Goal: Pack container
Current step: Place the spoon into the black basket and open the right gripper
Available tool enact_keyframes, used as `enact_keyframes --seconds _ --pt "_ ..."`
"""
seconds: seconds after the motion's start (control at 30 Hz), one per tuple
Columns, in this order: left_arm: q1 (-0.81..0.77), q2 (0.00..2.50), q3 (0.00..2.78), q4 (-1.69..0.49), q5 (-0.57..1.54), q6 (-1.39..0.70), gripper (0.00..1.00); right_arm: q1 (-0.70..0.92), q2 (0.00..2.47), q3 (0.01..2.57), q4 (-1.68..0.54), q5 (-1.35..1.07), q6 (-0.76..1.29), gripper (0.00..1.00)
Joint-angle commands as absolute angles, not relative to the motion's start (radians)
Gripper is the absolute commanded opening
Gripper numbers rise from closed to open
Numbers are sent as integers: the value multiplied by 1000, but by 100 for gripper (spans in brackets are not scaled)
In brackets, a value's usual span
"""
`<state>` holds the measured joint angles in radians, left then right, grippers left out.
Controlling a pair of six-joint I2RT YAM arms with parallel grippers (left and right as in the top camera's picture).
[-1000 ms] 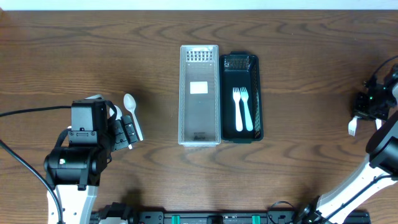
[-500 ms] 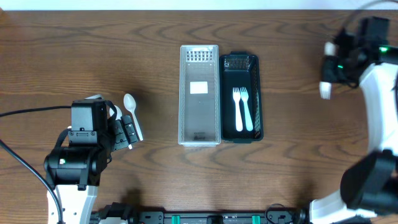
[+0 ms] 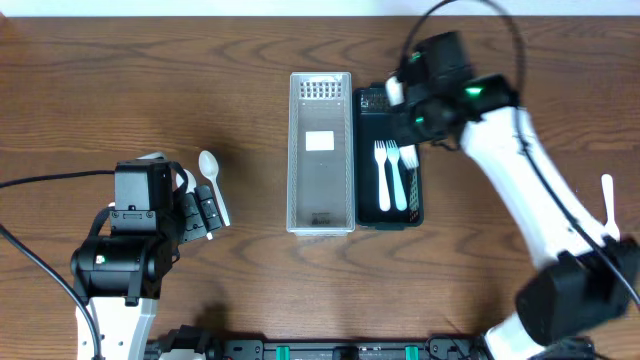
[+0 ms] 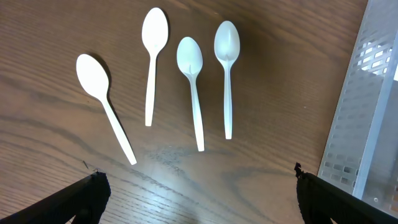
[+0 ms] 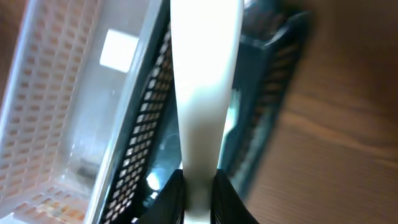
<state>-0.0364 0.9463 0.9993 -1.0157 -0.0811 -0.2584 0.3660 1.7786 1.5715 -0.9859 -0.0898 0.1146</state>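
Note:
My right gripper [image 3: 410,125] is shut on a white plastic utensil [image 5: 205,93], held by its handle over the black basket [image 3: 417,195]. The utensil's end [image 3: 408,154] hangs above the basket; its head cannot be told in the right wrist view. Two white forks [image 3: 386,180] lie in the black basket. The clear basket [image 3: 294,150] stands beside it on the left and holds only a label. My left gripper [image 4: 199,199] is open and empty over the table, just short of several white spoons [image 4: 189,87]. In the overhead view only one spoon [image 3: 210,172] shows in full beside the left gripper [image 3: 203,212].
Another white utensil [image 3: 607,195] lies on the table at the far right. The right wrist view shows the clear basket [image 5: 56,99] to the left of the black basket's wall [image 5: 146,130]. The clear basket's wall [image 4: 367,118] is at the right of the left wrist view.
My right arm has swung from the far right edge of the table to over the black basket, carrying the white utensil. The left arm has not moved.

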Motion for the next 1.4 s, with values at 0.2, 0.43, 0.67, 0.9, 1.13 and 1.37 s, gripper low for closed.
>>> enact_keyframes --seconds 0.2,0.43,0.67,0.9,1.13,1.37 --pt "-39 946 1014 -1021 -81 -260 98 435 2027 1576 -976 -31 147 1" --pt "-39 946 1014 -1021 -81 -260 98 435 2057 1578 -946 -31 152 41" --pt "-39 946 1014 -1021 -81 -260 98 433 2048 1618 -970 -26 152 53" --pt "-39 946 1014 -1020 -81 -260 98 366 1940 1816 -1174 164 152 74" --pt "-39 946 1014 -1020 -81 -260 98 110 1725 1845 -1206 167 79 81" --pt "-39 946 1014 -1020 -81 -260 98 -277 1666 1843 -1241 63 -17 81"
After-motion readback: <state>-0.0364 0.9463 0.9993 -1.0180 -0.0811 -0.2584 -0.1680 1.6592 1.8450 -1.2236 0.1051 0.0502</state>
